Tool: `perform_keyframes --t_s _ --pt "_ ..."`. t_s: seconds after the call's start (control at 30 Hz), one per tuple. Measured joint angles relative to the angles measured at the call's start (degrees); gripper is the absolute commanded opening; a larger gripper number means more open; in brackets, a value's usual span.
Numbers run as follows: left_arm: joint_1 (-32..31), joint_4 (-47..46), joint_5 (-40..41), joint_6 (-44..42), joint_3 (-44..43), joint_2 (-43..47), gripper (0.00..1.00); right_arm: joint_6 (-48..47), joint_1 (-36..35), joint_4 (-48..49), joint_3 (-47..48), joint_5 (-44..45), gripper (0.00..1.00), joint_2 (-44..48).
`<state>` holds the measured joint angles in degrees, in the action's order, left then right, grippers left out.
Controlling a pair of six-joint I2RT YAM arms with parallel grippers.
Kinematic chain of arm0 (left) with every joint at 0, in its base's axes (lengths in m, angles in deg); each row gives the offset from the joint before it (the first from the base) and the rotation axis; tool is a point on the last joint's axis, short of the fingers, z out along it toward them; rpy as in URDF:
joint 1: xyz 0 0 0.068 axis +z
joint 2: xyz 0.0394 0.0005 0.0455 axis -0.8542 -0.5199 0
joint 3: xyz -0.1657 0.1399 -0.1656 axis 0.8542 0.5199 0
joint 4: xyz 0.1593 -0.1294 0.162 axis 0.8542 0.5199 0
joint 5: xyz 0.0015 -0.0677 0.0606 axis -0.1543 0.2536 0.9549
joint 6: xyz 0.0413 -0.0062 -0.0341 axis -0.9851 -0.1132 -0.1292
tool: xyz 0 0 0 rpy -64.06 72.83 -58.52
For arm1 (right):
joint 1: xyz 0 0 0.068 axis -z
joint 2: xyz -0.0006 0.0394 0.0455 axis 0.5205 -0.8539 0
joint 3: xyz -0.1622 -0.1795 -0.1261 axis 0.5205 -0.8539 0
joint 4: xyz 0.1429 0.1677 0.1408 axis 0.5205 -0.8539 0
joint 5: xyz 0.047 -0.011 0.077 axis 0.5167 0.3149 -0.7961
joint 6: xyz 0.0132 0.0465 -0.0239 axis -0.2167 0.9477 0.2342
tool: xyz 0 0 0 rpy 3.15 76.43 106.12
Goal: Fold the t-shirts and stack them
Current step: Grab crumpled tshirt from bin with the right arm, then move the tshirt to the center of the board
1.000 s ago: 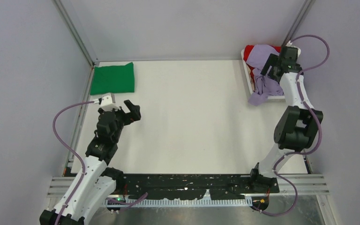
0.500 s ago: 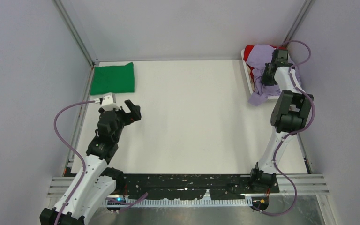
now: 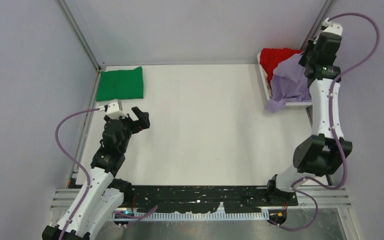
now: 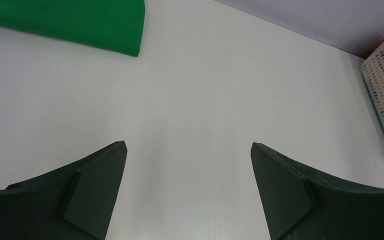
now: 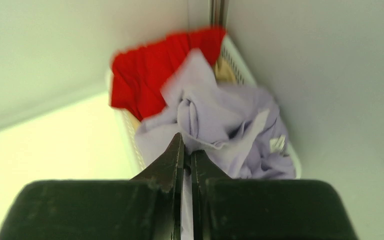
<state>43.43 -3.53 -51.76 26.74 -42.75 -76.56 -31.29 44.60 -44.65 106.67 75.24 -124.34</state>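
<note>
This looks like a robot lab, not a home. Two robot arms, the left arm (image 3: 111, 150) and the right arm (image 3: 323, 107), are bolted side by side to a black plate (image 3: 205, 196) at the near edge of a bare white tabletop (image 3: 205, 130). Purple cables (image 3: 57, 132) loop out from them. Plain grey walls (image 3: 195, 30) close in the tabletop on three sides, with shiny metal posts (image 3: 80, 35) at the far corners. A metal rail (image 3: 337, 197) runs along the front. A folded green t-shirt (image 3: 121, 84) lies at the far left corner. A lavender t-shirt (image 3: 292, 82) is being lifted by the right arm from a white basket (image 3: 265, 80) at the far right corner.
</note>
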Motion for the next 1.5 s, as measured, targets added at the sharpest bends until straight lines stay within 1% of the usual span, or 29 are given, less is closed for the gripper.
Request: perform_keyframes --t_s 0.1,0.2,0.33,0.5,0.6,0.7,0.8,0.93,1.07,1.17,1.23,1.3,1.37,1.4,1.43,1.5 --pt "0.00 0.00 0.00 0.02 0.00 0.72 0.99 -0.70 0.02 4.31 -0.94 -1.31 0.05 9.31" --pt "0.00 0.00 0.00 0.00 0.00 1.77 0.99 -1.14 0.02 8.31 -0.96 -4.87 0.05 15.78" --pt "0.00 -0.02 0.00 0.02 0.00 2.99 0.99 -0.04 0.00 10.45 0.24 -12.92 0.05 19.15" --pt "0.00 -0.17 -0.02 0.11 0.15 3.87 0.99 6.14 -1.57 11.23 1.22 -25.46 0.05 19.32" --pt "0.00 -0.24 -0.04 0.17 0.37 3.93 0.99 7.63 -6.82 11.10 1.22 -29.77 0.05 19.32" --pt "0.00 -0.22 -0.04 0.17 0.48 4.02 0.99 7.41 -17.31 9.46 2.08 -32.06 0.05 19.30" --pt "0.00 -0.22 -0.02 0.24 0.59 4.52 0.99 7.23 -26.03 7.67 5.44 -34.91 0.05 18.38" --pt "0.00 -0.09 -0.02 0.48 1.01 5.84 0.99 6.97 -33.46 6.95 13.99 -36.89 0.05 14.93" --pt "0.00 1.14 0.22 1.29 1.01 7.72 0.99 6.34 -37.66 7.04 20.59 -37.11 0.05 10.71" --pt "0.00 2.91 1.18 1.84 1.01 9.44 0.99 5.33 -38.25 6.93 19.74 -34.34 0.05 10.01" --pt "0.00 4.22 2.03 2.21 1.03 10.54 0.99 4.28 -38.14 7.48 15.61 -30.05 0.05 10.75" --pt "0.00 5.64 3.10 3.06 1.05 11.89 0.99 3.61 -37.75 8.35 8.94 -25.53 0.06 12.52" --pt "0.00 6.97 3.91 3.54 1.14 12.46 0.99 3.50 -36.76 9.22 -0.31 -20.41 0.10 15.10" --pt "0.00 7.72 4.26 4.02 1.29 12.61 0.99 3.82 -35.91 9.73 -5.29 -17.68 0.16 16.35" --pt "0.00 8.44 4.57 4.44 1.49 12.63 0.99 4.15 -35.04 10.03 -10.29 -14.95 0.19 17.64" --pt "0.00 9.64 4.79 5.16 2.01 12.57 0.99 5.29 -33.00 10.84 -19.39 -10.36 0.49 19.34"
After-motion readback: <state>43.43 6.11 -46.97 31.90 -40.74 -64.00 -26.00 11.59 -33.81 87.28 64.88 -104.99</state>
